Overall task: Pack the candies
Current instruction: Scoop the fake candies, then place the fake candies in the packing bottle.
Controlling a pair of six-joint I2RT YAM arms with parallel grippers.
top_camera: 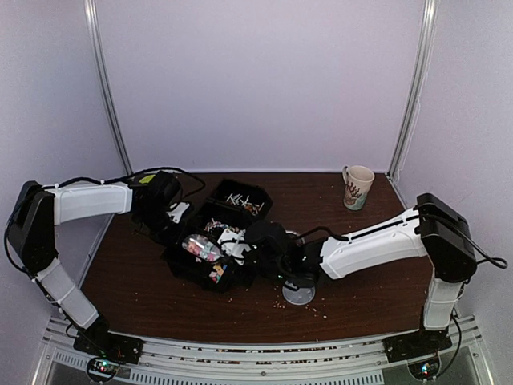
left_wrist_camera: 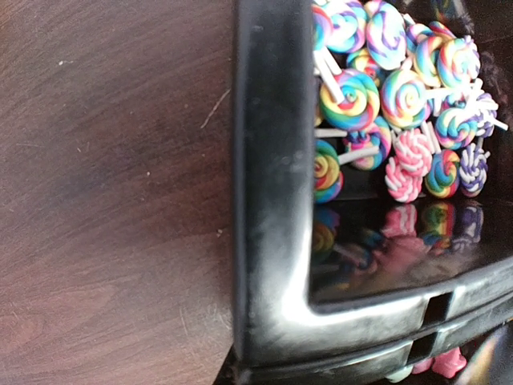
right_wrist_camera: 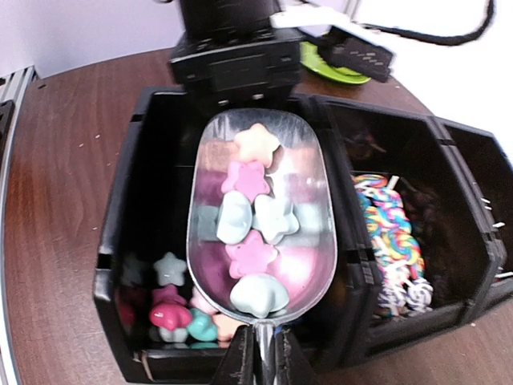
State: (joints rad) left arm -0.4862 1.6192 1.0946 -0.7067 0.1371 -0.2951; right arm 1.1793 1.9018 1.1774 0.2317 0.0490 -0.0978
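Observation:
My right gripper (right_wrist_camera: 270, 353) is shut on the handle of a metal scoop (right_wrist_camera: 314, 180). The scoop holds several pastel candies (right_wrist_camera: 255, 216): pink, pale blue and peach stars. It hangs level over a black bin (right_wrist_camera: 128, 168) with more star candies (right_wrist_camera: 172, 313) on its floor. In the top view the right gripper (top_camera: 268, 245) and scoop (top_camera: 203, 247) are over the near bin. My left gripper (top_camera: 172, 210) is at the bins' far-left side, pressed against a bin rim (left_wrist_camera: 268, 200). Its fingers are hidden.
A middle bin holds swirl lollipops (right_wrist_camera: 393, 241), which also show in the left wrist view (left_wrist_camera: 385, 88). A third black bin (top_camera: 238, 199) lies behind. A mug (top_camera: 357, 186) stands at the back right. A round metal disc (top_camera: 298, 293) and pale crumbs lie near the front.

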